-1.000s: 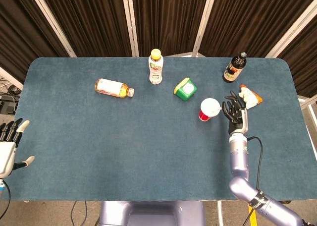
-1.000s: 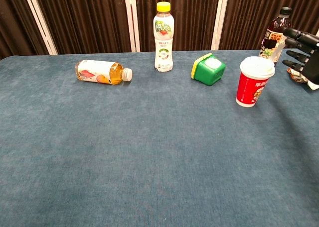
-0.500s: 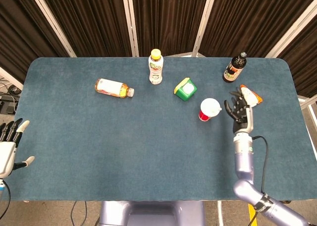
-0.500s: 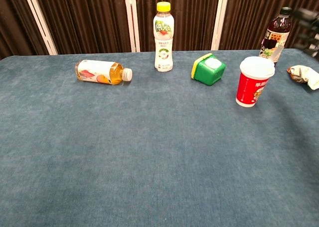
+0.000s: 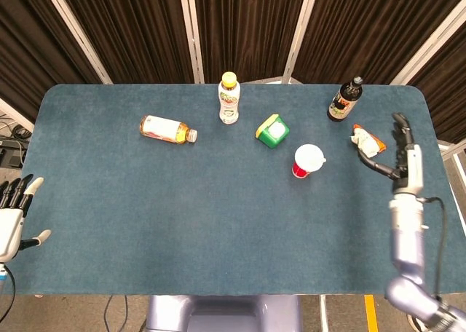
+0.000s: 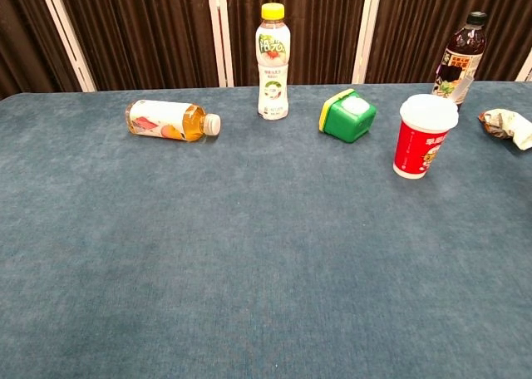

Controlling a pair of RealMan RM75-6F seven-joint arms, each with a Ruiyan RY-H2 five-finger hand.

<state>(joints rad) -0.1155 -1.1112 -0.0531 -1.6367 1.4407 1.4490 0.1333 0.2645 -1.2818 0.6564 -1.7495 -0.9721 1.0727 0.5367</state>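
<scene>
Blue felt table (image 5: 218, 223), dark slatted curtains (image 5: 240, 26) behind. Right hand (image 5: 399, 157) hovers empty near the right edge, fingers spread; crumpled orange-white snack wrapper (image 5: 365, 141) just beside its fingertips. Left hand (image 5: 13, 215) off the left edge, fingers apart.

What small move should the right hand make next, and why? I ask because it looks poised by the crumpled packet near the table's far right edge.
Probably ease the right hand a little left and down onto the crumpled snack packet. The hand is open, fingers apart, holding nothing, and sits just right of the packet without touching it. The red cup stands well clear to the left.
</scene>
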